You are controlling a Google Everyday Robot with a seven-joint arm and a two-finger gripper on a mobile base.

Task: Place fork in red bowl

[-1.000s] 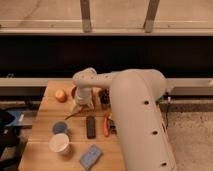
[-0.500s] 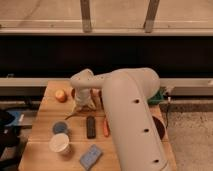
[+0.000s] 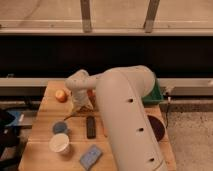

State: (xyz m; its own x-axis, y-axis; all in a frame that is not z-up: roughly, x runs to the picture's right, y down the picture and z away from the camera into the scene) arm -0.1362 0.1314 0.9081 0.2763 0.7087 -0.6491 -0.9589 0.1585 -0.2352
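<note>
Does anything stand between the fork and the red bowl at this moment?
Nothing visible does. The pincer hangs over one end of the fork, close beside the red bowl, which the robot's own arm mostly hides. The orange round item sits off to the side, outside that path.

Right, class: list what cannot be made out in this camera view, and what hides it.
Red bowl: mostly hidden behind the arm; only an orange sliver shows.
Fork: too thin to tell whether it hangs from the hand, low over the table's back left, or lies on the table.
Maroon bowl: left part covered by the arm.
</note>
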